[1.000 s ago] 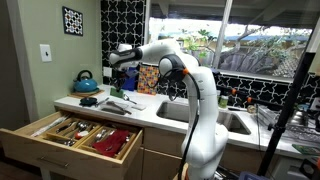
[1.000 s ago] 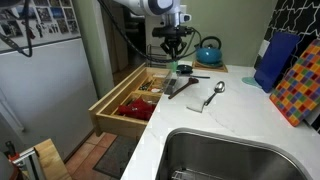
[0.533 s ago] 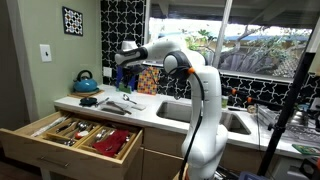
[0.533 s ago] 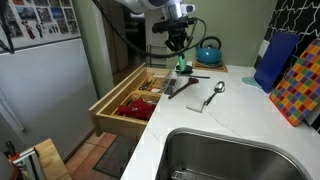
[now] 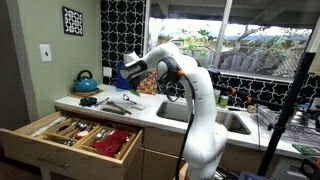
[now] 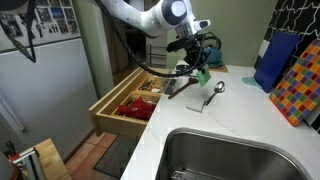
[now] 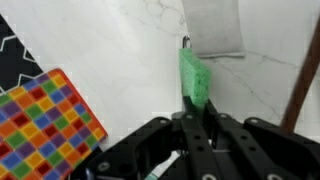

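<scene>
While the gripper (image 6: pixel 195 58) hung over the counter (image 6: pixel 250 115), we saw its fingers (image 7: pixel 183 128) clamped on a green sponge (image 7: pixel 194 78), which pointed down from the jaws. In an exterior view it looked clear of the surface. Just below it lay a metal spoon (image 6: pixel 211 95), with dark utensils (image 6: pixel 180 86) beside that, nearer the counter's edge. A teal kettle (image 5: pixel 86 82) stood further back. The drawer (image 6: pixel 120 105) under the counter stood open, with cutlery in its compartments. A checkered board (image 7: pixel 45 115) leaned by the wall, and the sink (image 6: pixel 230 150) lay well apart.
</scene>
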Action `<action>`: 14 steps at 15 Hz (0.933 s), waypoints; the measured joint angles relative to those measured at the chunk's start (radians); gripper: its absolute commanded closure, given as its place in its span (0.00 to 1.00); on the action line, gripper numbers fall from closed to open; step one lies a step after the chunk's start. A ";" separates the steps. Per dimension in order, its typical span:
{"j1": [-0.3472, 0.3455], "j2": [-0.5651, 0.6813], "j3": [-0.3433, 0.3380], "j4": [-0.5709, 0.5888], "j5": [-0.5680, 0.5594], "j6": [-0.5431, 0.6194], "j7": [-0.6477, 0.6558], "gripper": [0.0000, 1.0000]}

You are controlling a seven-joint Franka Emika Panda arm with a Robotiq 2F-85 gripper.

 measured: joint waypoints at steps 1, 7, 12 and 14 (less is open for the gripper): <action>0.000 0.020 -0.010 0.006 0.000 -0.009 0.017 0.97; 0.001 0.089 -0.020 0.023 0.005 -0.077 0.042 0.97; 0.005 0.117 -0.022 0.023 -0.024 -0.122 0.024 0.56; 0.007 0.121 -0.023 0.023 -0.030 -0.127 0.030 0.40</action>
